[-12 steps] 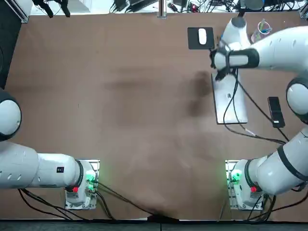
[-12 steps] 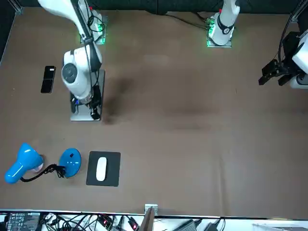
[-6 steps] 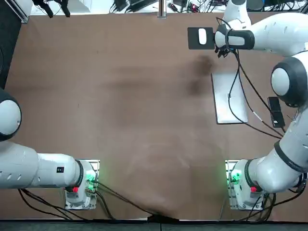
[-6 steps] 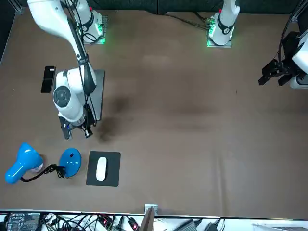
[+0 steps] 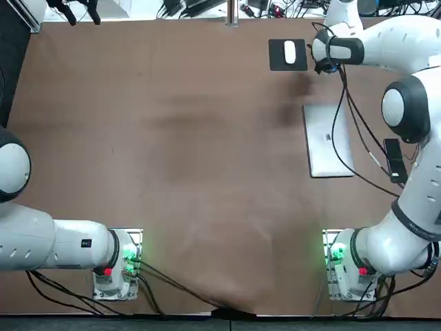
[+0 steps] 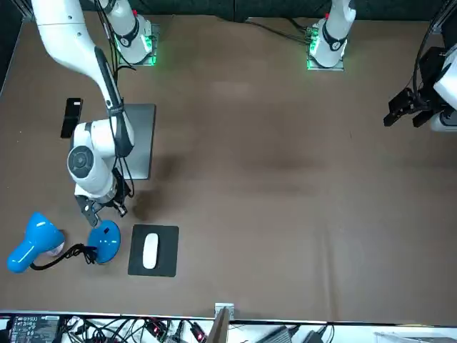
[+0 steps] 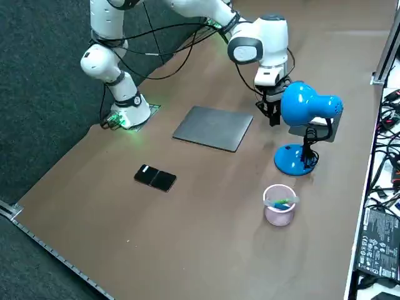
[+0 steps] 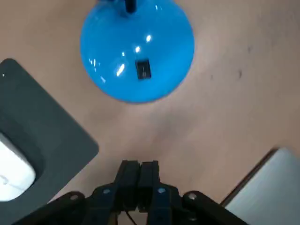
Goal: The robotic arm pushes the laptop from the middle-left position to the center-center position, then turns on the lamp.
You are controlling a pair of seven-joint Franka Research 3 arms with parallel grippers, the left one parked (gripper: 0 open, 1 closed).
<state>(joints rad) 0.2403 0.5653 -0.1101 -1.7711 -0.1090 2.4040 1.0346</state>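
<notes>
Laptop (image 5: 329, 141) lies flat, lid shut, on the surface (image 5: 207, 138), toward its right edge and mid-depth, so not centred. Lamp (image 6: 106, 241) sits by the far right corner, with a small dark switch (image 8: 143, 69) on its round base. Right jaws hang just short of that base, pressed together and empty, likely to act as one blunt tip for the switch. Versus 1 s ago: the arm has left the laptop's far end for the lamp; the laptop hasn't shifted.

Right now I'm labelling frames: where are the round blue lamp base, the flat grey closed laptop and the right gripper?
round blue lamp base (image 8: 133, 42): right wrist view, glossy dome beside its switch (image 8: 143, 69).
flat grey closed laptop (image 5: 329, 141): top view, lid centre.
right gripper (image 8: 139, 169): right wrist view, between shut fingertips, near the base.
</notes>
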